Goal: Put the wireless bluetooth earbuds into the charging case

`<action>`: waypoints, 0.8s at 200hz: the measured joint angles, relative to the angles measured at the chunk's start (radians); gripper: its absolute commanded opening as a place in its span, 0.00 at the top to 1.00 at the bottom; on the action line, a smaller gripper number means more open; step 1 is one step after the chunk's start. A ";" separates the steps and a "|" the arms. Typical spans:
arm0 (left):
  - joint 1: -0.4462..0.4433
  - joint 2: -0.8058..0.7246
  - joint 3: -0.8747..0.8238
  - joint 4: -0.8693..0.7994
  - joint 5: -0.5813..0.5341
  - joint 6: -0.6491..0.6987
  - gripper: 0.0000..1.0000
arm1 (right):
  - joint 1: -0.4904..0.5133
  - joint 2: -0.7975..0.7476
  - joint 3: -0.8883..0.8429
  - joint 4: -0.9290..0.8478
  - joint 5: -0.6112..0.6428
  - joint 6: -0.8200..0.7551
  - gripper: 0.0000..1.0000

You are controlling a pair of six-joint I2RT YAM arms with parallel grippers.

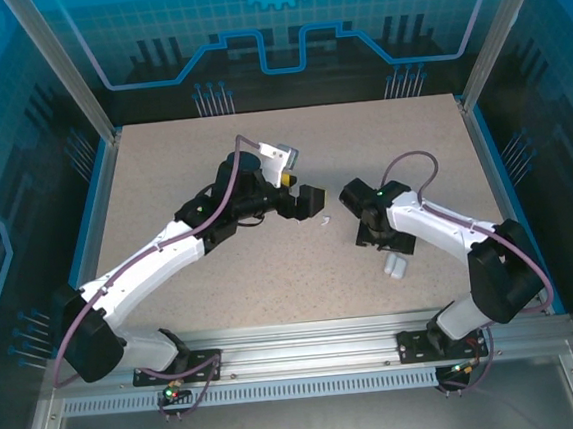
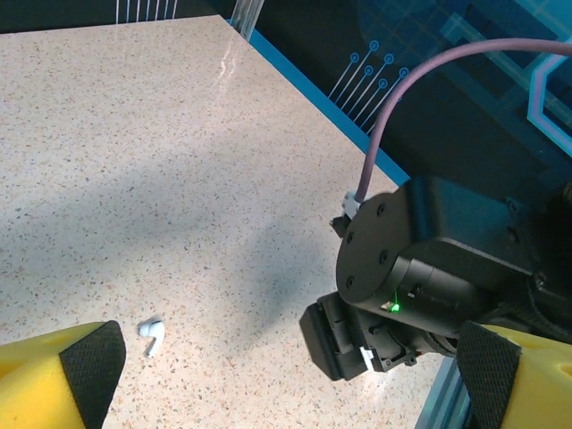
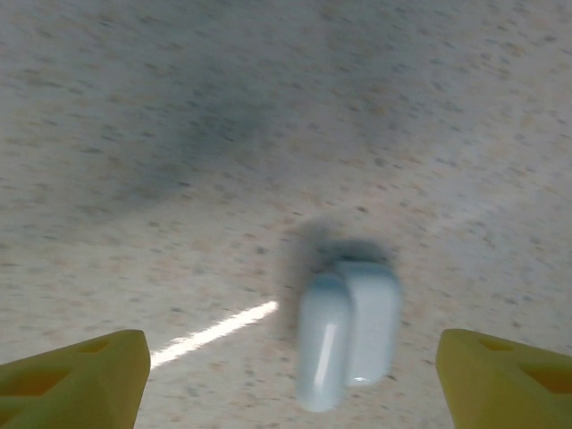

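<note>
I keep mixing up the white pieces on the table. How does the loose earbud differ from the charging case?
Size: the earbud is far smaller than the charging case. Shape: the earbud has a round head and a short stem; the case is a rounded block in two lobes side by side. Both are glossy white and lie loose on the speckled table.
</note>
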 measured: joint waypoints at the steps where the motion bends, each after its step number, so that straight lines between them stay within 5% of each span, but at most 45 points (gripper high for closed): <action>1: 0.000 0.000 0.000 0.000 0.000 0.000 0.01 | 0.001 0.000 -0.001 -0.003 0.003 0.000 0.18; 89: 0.000 0.000 0.000 0.004 0.000 0.000 0.01 | 0.000 -0.108 -0.220 0.135 -0.077 0.014 0.05; 160: 0.000 0.000 0.000 0.004 0.001 -0.001 0.01 | -0.131 -0.128 -0.290 0.310 -0.214 0.002 0.05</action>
